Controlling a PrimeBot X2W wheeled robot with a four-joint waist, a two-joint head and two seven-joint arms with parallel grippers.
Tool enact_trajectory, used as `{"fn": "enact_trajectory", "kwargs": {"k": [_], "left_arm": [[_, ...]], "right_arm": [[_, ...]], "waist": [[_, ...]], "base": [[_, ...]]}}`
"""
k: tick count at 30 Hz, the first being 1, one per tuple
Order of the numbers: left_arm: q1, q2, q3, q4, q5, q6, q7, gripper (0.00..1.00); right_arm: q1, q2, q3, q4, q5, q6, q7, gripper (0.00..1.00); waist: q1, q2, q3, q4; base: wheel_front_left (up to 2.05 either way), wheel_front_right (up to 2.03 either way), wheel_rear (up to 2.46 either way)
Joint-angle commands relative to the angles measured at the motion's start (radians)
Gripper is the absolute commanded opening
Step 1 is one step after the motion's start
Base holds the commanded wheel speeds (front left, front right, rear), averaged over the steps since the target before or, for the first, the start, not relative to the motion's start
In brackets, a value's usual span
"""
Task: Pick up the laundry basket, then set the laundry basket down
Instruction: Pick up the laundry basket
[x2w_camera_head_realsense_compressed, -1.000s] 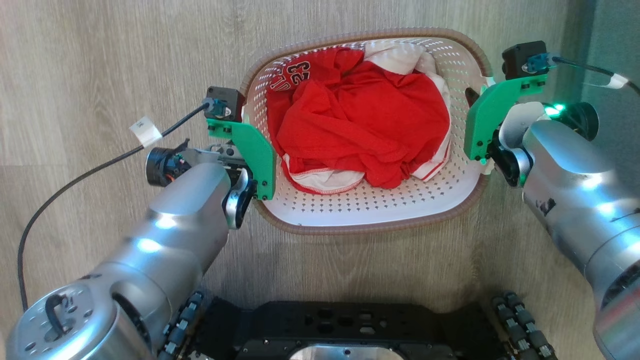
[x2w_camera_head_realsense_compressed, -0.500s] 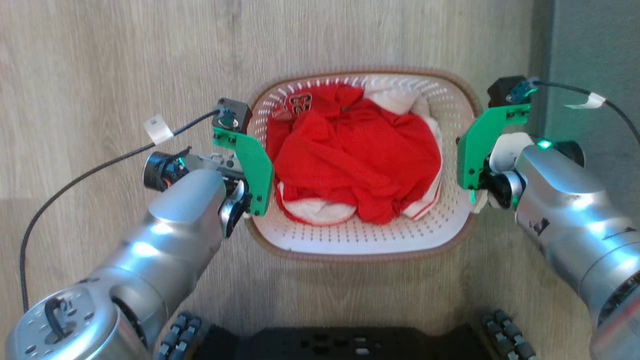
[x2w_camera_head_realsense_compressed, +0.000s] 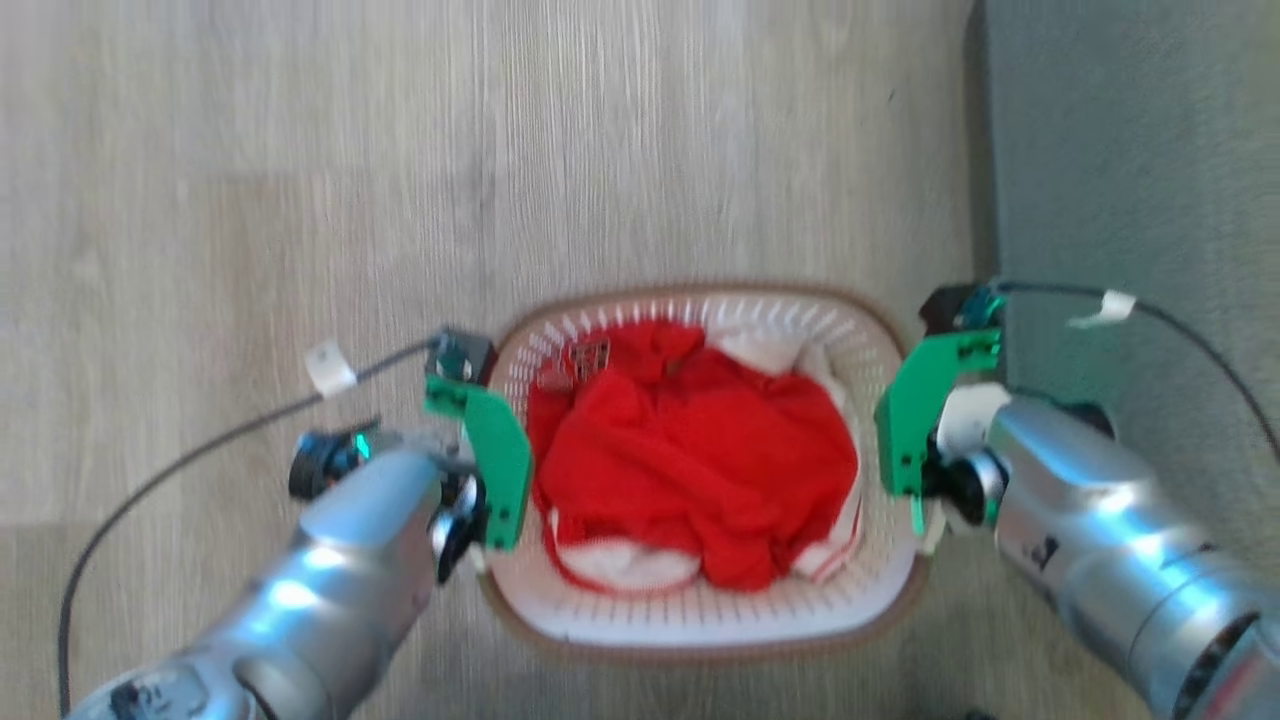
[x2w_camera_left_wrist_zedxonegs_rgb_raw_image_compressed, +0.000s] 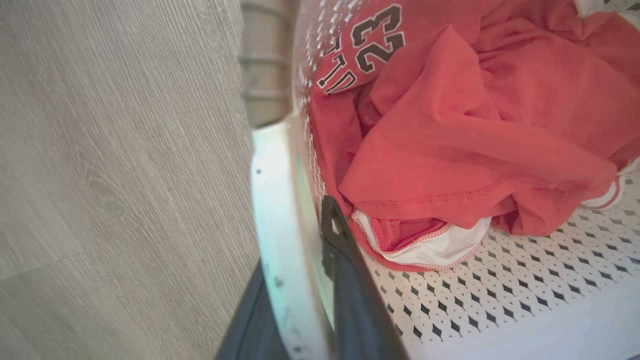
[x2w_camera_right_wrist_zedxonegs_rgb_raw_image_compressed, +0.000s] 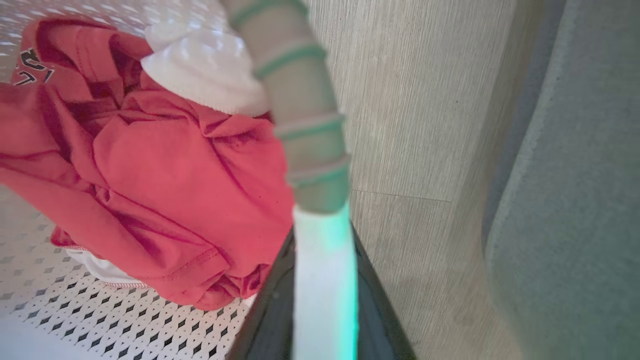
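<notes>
whole head view shifted since a second ago (camera moving, so no move of the things to be read from that) — laundry basket (x2w_camera_head_realsense_compressed: 690, 622) lower and smaller in it, more wood floor (x2w_camera_head_realsense_compressed: 300, 200) above, more of a grey surface (x2w_camera_head_realsense_compressed: 1130, 150) at the right, same hold at both ends throughout. sitting between the two arms now, red-and-white clothes (x2w_camera_head_realsense_compressed: 690, 450) heaped inside; blurred, so cannot tell for sure whether clear of the floor.

left gripper (x2w_camera_left_wrist_zedxonegs_rgb_raw_image_compressed: 305, 240) nearly closed, clamped on the white left handle (x2w_camera_left_wrist_zedxonegs_rgb_raw_image_compressed: 272, 200), one dark finger (x2w_camera_left_wrist_zedxonegs_rgb_raw_image_compressed: 340, 250) inside the wall, the other outside. right gripper (x2w_camera_right_wrist_zedxonegs_rgb_raw_image_compressed: 325, 260) likewise pinched narrow on the white right handle (x2w_camera_right_wrist_zedxonegs_rgb_raw_image_compressed: 322, 300), just below the brown rim (x2w_camera_right_wrist_zedxonegs_rgb_raw_image_compressed: 305, 125).

probably light — thin perforated plastic, a few soft garments — yet likely to flex and twist under an uneven lift. best taken by the handles, as here, with both ends level; smooth plastic, so liable to slip through a loose pinch. clothes soft, apt to slump to one side on a tilt. for setting down: lower flat, release only once resting on the floor.
</notes>
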Motion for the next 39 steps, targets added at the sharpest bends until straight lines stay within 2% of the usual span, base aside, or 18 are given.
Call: {"fn": "enact_trajectory", "kwargs": {"k": [1, 14, 25, 31, 39], "left_arm": [[0.02, 0.001, -0.001, -0.012, -0.002, -0.017, 0.006, 0.0], [0.14, 0.001, 0.0, 0.037, -0.019, -0.055, 0.033, 0.0], [0.177, 0.001, 0.006, 0.03, -0.029, -0.092, 0.086, 0.0], [0.184, 0.002, 0.003, 0.013, -0.024, -0.098, 0.15, 0.0], [0.173, 0.021, 0.001, -0.08, -0.052, -0.098, 0.25, 0.0]], "right_arm": [[0.046, 0.037, 0.025, -0.034, 0.002, 0.007, 0.003, 0.0], [0.129, 0.059, 0.092, -0.041, 0.033, 0.007, 0.024, 0.0], [0.188, 0.074, 0.12, -0.051, 0.066, 0.007, 0.062, 0.0], [0.185, 0.079, 0.13, -0.049, 0.075, 0.007, 0.102, 0.0], [0.165, 0.077, 0.137, -0.051, 0.083, 0.007, 0.135, 0.0]], "waist": [[0.0001, -0.0001, -0.096, -0.008], [0.0001, -0.0001, -0.316, 0.011], [0.0001, -0.0001, -0.453, 0.03], [0.0001, -0.0001, -0.496, 0.032], [0.0001, -0.0001, -0.502, 0.038]], "base": [[0.0, 0.0, 0.0], [0.0, 0.0, 0.0], [0.0, 0.0, 0.0], [0.0, 0.0, 0.0], [0.0, 0.0, 0.0]]}}
